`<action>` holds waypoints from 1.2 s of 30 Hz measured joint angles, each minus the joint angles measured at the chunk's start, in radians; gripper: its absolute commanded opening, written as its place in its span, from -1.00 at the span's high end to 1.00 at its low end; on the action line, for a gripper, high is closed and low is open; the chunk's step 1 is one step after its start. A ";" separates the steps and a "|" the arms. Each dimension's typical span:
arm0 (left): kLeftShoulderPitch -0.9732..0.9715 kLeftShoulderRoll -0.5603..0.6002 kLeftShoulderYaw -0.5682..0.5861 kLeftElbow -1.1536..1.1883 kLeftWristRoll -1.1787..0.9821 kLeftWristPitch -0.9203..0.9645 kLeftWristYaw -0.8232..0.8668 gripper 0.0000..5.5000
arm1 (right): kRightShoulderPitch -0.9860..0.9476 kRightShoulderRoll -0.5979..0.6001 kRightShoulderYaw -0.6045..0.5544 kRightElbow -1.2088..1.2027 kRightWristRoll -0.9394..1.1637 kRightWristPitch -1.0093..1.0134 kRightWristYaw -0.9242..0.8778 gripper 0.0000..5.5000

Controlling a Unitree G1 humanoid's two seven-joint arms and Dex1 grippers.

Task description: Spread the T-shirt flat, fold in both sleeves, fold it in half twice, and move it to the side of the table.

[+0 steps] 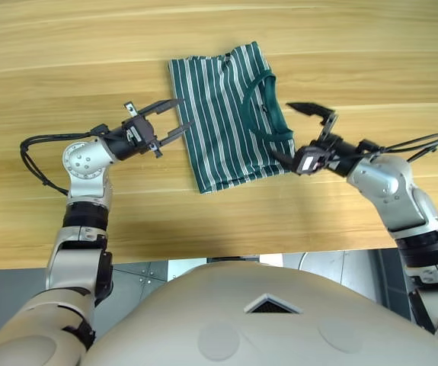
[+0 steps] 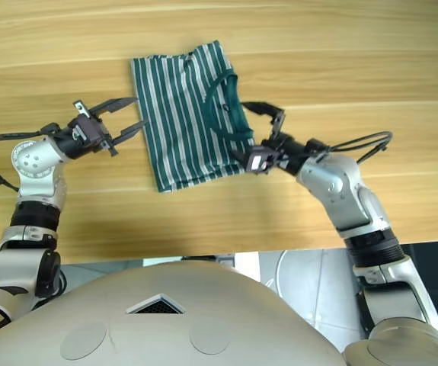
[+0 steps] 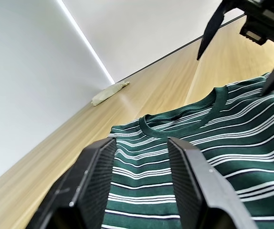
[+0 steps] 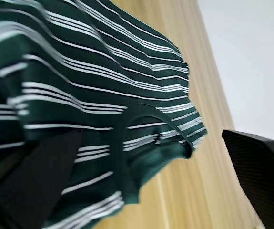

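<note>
A green T-shirt with white stripes (image 1: 226,114) lies folded into a narrow rectangle in the middle of the wooden table (image 1: 66,61), its collar toward the right. My left gripper (image 1: 184,113) is open just off the shirt's left edge, its fingertips pointing at the fabric. In the left wrist view the shirt (image 3: 213,143) lies beyond the spread fingers (image 3: 96,176). My right gripper (image 1: 283,130) is open at the shirt's right edge by the collar, one finger low against the cloth and the other raised. In the right wrist view the shirt (image 4: 89,90) lies between its two fingers.
The table's front edge (image 1: 203,259) runs just below both arms, with grey floor beneath. Bare wood stretches to the left, right and behind the shirt. A small beige object (image 3: 109,92) lies at the far end of the table by the wall.
</note>
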State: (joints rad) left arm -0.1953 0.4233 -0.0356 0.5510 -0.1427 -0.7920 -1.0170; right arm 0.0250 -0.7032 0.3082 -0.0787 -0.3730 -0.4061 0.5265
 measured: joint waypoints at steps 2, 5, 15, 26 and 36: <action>0.000 0.003 -0.007 0.001 0.002 0.002 0.009 0.27 | 0.006 -0.014 0.020 0.011 -0.014 -0.020 0.019 -0.96; -0.001 0.011 -0.018 0.001 0.002 0.008 0.018 0.27 | 0.001 -0.016 0.025 0.027 -0.040 -0.039 0.015 -0.96; -0.002 0.030 -0.035 0.001 0.002 0.007 0.032 0.27 | 0.142 -0.071 0.073 -0.196 0.092 -0.131 0.131 -0.96; 0.108 0.106 -0.089 -0.152 -0.079 0.013 -0.075 0.27 | 0.134 -0.045 -0.007 -0.230 0.157 -0.095 0.126 -0.96; 0.425 0.379 -0.142 -0.611 -0.207 0.135 -0.217 0.09 | 0.303 -0.216 -0.066 -0.240 0.142 -0.122 0.204 -0.96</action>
State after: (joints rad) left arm 0.2296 0.8021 -0.1776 -0.0604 -0.3494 -0.6570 -1.2336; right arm 0.3282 -0.9190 0.2418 -0.3184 -0.2309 -0.5282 0.7308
